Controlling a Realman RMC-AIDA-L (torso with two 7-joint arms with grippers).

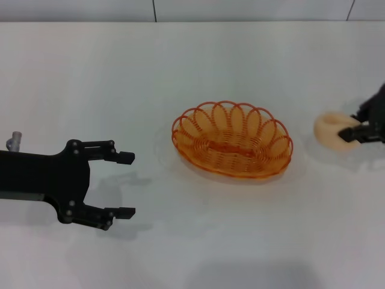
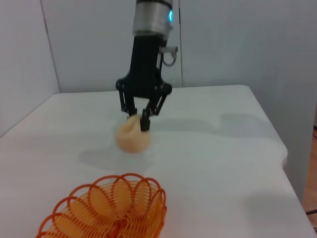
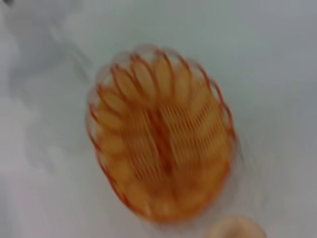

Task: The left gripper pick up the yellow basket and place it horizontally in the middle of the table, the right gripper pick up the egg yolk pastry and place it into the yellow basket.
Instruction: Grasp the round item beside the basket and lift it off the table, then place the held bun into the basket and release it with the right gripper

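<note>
The oval orange-yellow translucent wire basket (image 1: pixel 232 139) (looped scalloped rim, spiral-wound base) rests flat mid-way across the plain white table (image 1: pixel 90 78), well beyond the spread, empty fingers of the black left gripper (image 1: pixel 126 185). The small round cream-yellow pastry (image 2: pixel 132 137), smooth and dimpled, sits between the right gripper (image 2: pixel 137 120) fingertips; actual clamping cannot be determined. The right gripper is cut off in the head view.

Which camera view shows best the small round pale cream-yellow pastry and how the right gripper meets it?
The left wrist view: the small round pale cream-yellow pastry is whole above the white table, between the right gripper's fingertips. The head view shows it near the edge, partly behind the gripper. The right wrist view shows only a blurred sliver.
</note>
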